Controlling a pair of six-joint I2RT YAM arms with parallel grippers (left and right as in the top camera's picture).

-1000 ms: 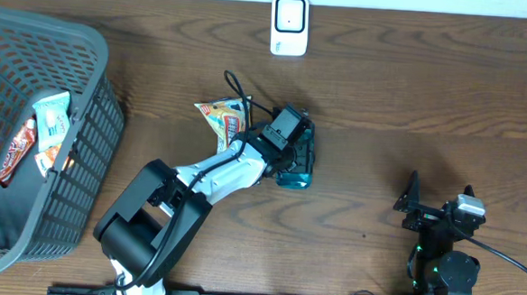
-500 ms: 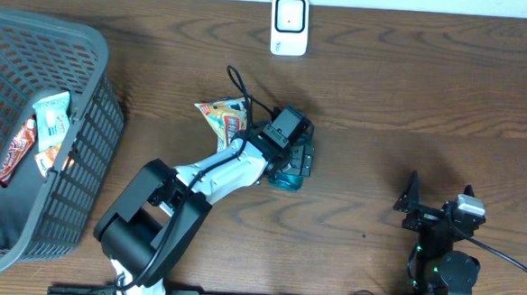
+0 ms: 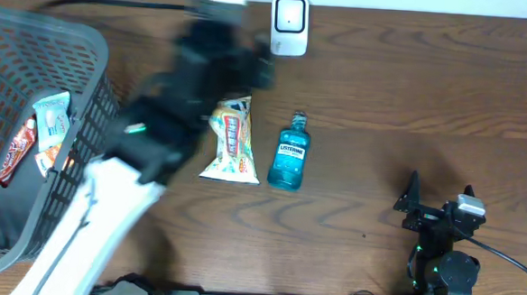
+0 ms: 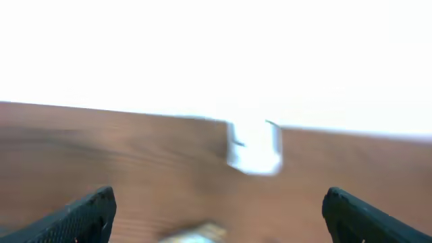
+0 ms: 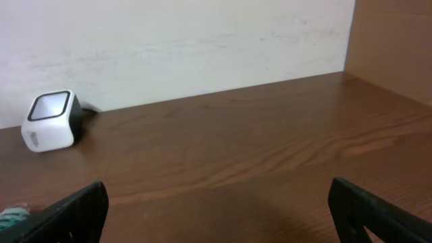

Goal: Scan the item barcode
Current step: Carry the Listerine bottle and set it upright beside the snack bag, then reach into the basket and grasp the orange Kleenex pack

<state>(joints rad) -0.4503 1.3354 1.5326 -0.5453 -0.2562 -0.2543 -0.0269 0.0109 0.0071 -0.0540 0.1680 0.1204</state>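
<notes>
Mouthwash bottle (image 3: 289, 161) just beside snack bag (image 3: 232, 141), I get that clearly overhead; L wrist cam: mostly wall and table, small blurred scanner (image 4: 254, 147). L gripper (image 4: 217, 196), R gripper (image 5: 217, 187) both spread wide, empty.

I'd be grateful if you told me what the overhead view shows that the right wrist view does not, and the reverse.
Only the overhead view shows the basket, the snack bag, the blurred left arm and the whole mouthwash bottle lying beside the bag. A sliver at the wrist view's lower left edge may be that bottle. Only the right wrist view shows a brown upright panel at the far right. Both show the white scanner and the wooden table.
</notes>
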